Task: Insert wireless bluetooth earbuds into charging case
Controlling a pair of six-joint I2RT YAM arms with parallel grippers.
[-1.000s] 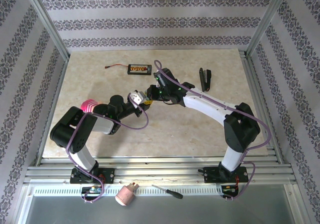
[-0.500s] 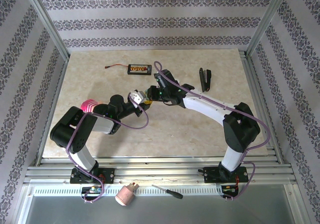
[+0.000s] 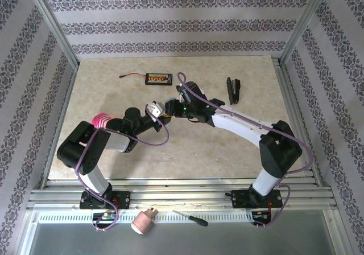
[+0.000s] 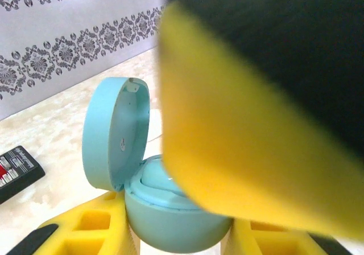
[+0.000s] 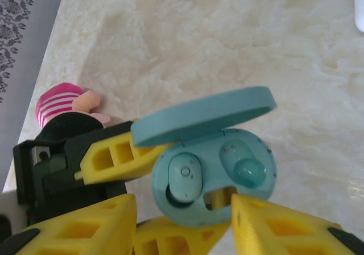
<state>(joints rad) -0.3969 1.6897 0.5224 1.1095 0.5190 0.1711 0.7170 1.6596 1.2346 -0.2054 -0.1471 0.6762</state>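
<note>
L gripper (image 3: 154, 110) clenched on pale-blue charging case (image 5: 213, 181) at centre of table (image 3: 199, 158), lid up, steadying it for loading. R gripper (image 5: 182, 206) hovers over it, jaws spread, grasping nothing. One earbud sits inside; the other socket is empty.

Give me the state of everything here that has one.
Pale blue pebble-shaped plastic charging case: lid open.
Flat-faced pale blue plastic earbud: seated in its socket.
Glossy teal plastic socket: empty.
Left gripper: shut on the case.
Right gripper: open.
</note>
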